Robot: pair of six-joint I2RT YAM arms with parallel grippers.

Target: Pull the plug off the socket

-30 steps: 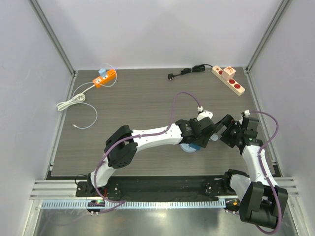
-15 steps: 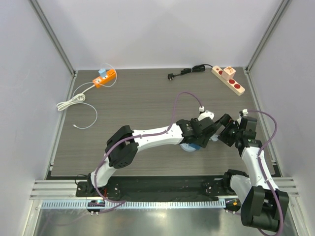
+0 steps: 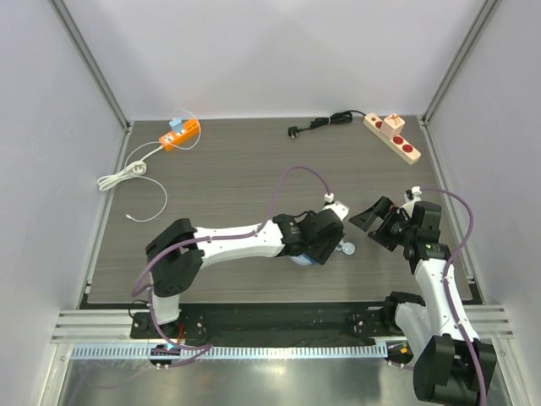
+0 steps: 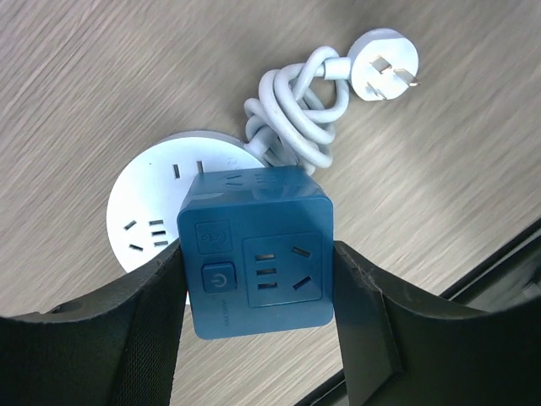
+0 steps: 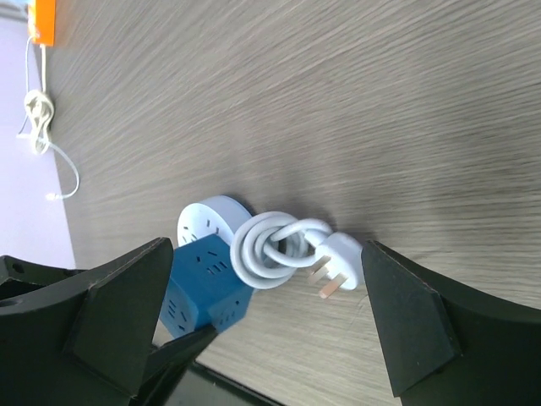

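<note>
My left gripper (image 4: 258, 281) is shut on a blue cube socket (image 4: 258, 262), one finger on each side. The cube sits over the edge of a round white socket (image 4: 152, 203) held up off the table with it. A white plug (image 4: 385, 74) with bare prongs hangs above the table beside its knotted white cable (image 4: 296, 106). In the top view the left gripper (image 3: 325, 245) is just left of the plug (image 3: 348, 249). My right gripper (image 3: 372, 224) is open and empty, above and apart from the plug (image 5: 338, 262), cable (image 5: 270, 249) and cube (image 5: 203, 288).
An orange power strip (image 3: 180, 134) with a loose white cable (image 3: 127, 173) lies at the back left. A beige power strip with red sockets (image 3: 393, 135) and a black cord (image 3: 325, 123) lies at the back right. The table's near edge is close below the cube.
My left arm has swung left and nearer with the blue cube in its jaws. My right gripper has moved slightly left after it and now stands open, with the white plug hanging free between them.
</note>
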